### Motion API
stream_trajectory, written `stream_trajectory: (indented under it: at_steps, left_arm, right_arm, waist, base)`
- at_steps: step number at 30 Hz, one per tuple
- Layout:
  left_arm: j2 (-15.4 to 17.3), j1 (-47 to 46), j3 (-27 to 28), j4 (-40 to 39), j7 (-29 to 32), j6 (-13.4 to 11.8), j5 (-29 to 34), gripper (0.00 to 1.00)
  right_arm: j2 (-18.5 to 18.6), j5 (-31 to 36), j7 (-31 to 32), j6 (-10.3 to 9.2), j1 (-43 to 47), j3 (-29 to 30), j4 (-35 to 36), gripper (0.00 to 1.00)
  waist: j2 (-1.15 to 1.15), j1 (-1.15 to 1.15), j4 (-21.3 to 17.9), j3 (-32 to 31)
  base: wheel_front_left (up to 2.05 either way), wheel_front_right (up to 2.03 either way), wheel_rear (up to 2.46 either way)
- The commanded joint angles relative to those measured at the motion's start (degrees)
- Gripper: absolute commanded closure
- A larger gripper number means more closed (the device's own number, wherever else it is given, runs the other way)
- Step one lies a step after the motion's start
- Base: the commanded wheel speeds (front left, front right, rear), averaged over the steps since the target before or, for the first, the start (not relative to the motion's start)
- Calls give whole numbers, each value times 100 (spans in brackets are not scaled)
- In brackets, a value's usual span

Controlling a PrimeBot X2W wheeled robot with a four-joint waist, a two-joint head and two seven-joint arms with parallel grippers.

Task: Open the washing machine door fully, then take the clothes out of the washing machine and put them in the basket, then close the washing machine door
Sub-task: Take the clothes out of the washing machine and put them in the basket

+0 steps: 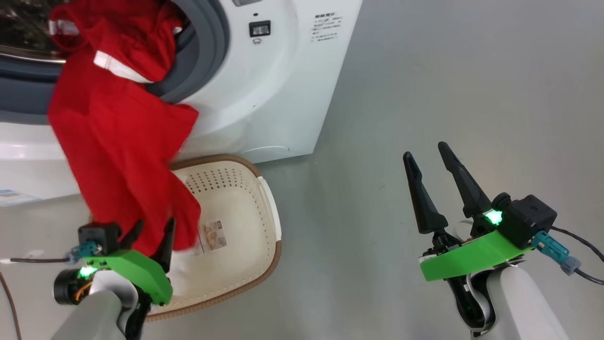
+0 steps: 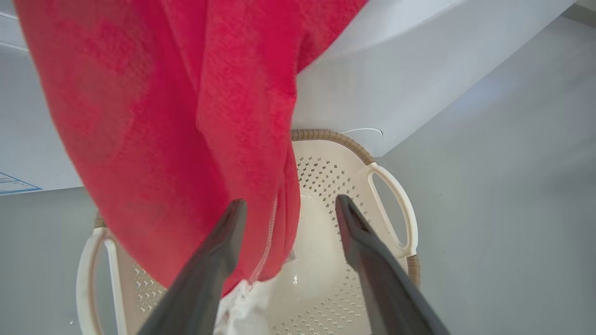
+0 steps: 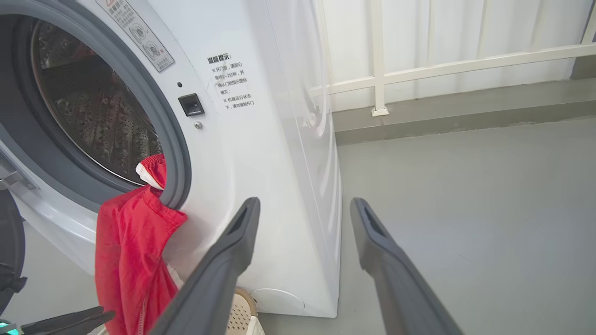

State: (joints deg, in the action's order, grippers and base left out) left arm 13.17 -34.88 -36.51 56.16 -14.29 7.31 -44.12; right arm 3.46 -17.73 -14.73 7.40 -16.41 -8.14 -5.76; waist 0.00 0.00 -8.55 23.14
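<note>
Dark fingers of the left gripper [image 1: 150,240] stand spread apart low at the left, right over the basket [image 1: 238,198], with the lower end of the red clothes [image 1: 118,141] hanging down between them; in the left wrist view the fabric [image 2: 186,116] drapes against one finger [image 2: 219,251] while the other is clear of it, so the jaws are open rather than clamped on the cloth. A bit of white cloth [image 2: 242,309] lies on the basket's floor just under the red hem. The red garment trails from the mouth of the washing machine [image 1: 269,94], over the grey gasket [image 1: 207,52] and down the white front into the basket, which sits on the grey floor [image 1: 424,71] touching the machine's base. Well to the right, the right gripper [image 1: 425,152] hangs over bare floor, jaws wide and empty. The right wrist view shows the steel drum [image 3: 93,107].
</note>
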Motion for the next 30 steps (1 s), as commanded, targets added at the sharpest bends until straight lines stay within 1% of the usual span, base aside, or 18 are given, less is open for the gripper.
stream_trajectory:
  at_steps: [1, 7, 13, 16, 17, 18, 19, 30]
  left_arm:
    - [271, -34, 163, -159, -71, 17, -63, 0]
    - [420, 96, 360, -611, -71, 17, -102, 0]
    - [579, 332, 814, -1270, -71, 17, -15, 0]
    - [652, 512, 1107, -1665, -71, 17, 148, 0]
    - [674, 662, 1346, -1949, -71, 17, 288, 0]
    - [680, 744, 1461, -2082, -71, 17, 366, 0]
    - [680, 744, 1461, -2082, -71, 17, 366, 0]
    - [741, 1451, 2345, -3256, -71, 17, 907, 0]
  right_arm:
    - [-57, 5, -27, 9, 0, -124, 115, 0]
    - [-57, -12, -27, 9, 9, -91, 98, 0]
    - [-57, -18, -27, 9, 60, -27, 102, 0]
    - [-57, -26, -27, 9, 104, -16, 109, 0]
    - [-57, -30, -27, 9, 132, -6, 112, 0]
    - [-57, -31, -27, 9, 143, 0, 112, 0]
    - [-57, -31, -27, 9, 143, 0, 112, 0]
    - [-57, -15, -27, 9, 134, 36, 230, 0]
  waist:
    - [0, 0, 49, -41]
    - [0, 0, 172, -99]
    - [0, 0, 305, -206]
    - [0, 0, 374, -291]
    - [0, 0, 422, -342]
    - [0, 0, 443, -359]
    - [0, 0, 443, -359]
    - [0, 0, 587, -277]
  base:
    - [0, 0, 0]
    - [0, 0, 0]
    - [0, 0, 0]
    - [0, 0, 0]
    - [0, 0, 0]
    - [0, 0, 0]
    - [0, 0, 0]
    - [0, 0, 0]
